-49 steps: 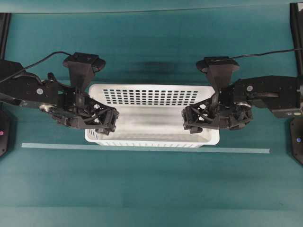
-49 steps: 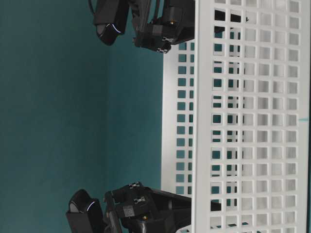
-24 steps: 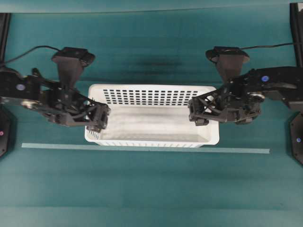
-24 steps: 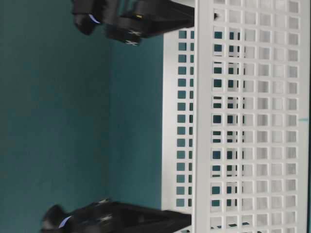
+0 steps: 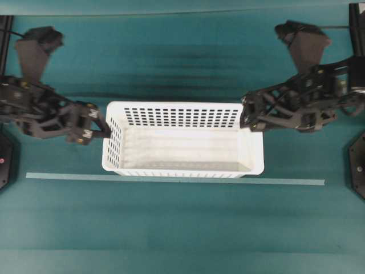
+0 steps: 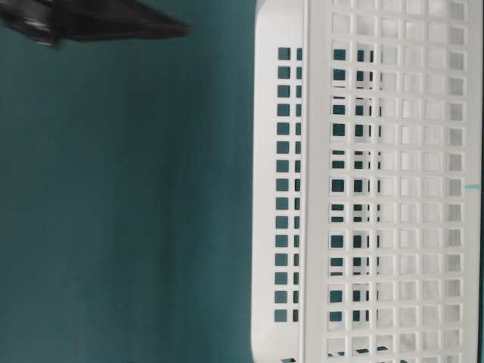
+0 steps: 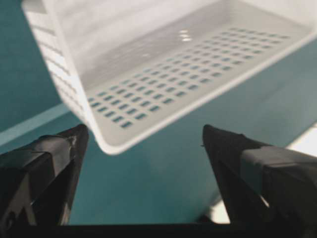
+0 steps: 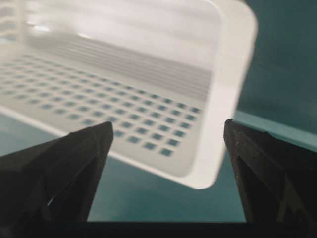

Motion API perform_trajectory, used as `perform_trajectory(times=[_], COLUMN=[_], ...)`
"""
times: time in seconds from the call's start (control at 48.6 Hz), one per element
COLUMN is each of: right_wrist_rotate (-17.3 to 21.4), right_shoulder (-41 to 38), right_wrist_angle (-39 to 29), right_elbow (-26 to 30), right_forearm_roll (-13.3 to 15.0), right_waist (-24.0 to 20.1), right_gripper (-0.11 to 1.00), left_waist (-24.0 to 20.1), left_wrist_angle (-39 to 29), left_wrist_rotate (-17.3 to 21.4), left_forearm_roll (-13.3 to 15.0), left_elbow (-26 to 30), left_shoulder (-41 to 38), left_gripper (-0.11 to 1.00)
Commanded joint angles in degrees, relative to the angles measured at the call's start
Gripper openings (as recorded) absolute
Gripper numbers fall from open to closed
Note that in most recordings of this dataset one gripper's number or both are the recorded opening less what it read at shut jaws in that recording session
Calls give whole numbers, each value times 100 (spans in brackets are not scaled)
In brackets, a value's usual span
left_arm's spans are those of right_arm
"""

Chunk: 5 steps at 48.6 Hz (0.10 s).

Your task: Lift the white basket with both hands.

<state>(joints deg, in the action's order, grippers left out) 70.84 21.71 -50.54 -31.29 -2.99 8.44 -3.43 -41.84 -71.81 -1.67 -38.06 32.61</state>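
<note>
The white basket (image 5: 182, 138) stands on the teal table, long side across the overhead view, with nothing in it. My left gripper (image 5: 98, 128) is just outside its left end wall, open and empty. My right gripper (image 5: 246, 114) hangs by the basket's back right corner, also open and empty. In the left wrist view a basket corner (image 7: 106, 141) lies ahead between the spread fingers (image 7: 49, 163). In the right wrist view the rounded rim corner (image 8: 218, 148) sits between the wide fingers (image 8: 74, 158). The right half of the table-level view is filled by the perforated basket wall (image 6: 378, 189).
A pale tape strip (image 5: 171, 180) runs across the table just in front of the basket. Black arm bases stand at the left edge (image 5: 4, 162) and right edge (image 5: 358, 168). A blurred black arm part (image 6: 98, 19) shows at the top of the table-level view.
Both grippers have drawn outward from over the basket's inside, the left to beyond the left wall, the right to the back right corner. Both stayed open. The basket has not moved.
</note>
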Motion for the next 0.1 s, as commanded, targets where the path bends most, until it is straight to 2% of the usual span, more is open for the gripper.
perform_trajectory(times=[0.0, 0.082], right_wrist_rotate=[-220, -677], right_shoulder=[185, 492], right_wrist_angle=[237, 606], right_elbow=[141, 88], right_forearm_roll=[132, 158], right_waist=[-62, -97], right_gripper=[95, 95], left_waist=[26, 53], left_wrist_angle=[70, 264], left_wrist_rotate=[35, 193], left_forearm_roll=[-18, -18], left_elbow=[-35, -185], left_shoulder=[246, 589], left_gripper=[95, 95])
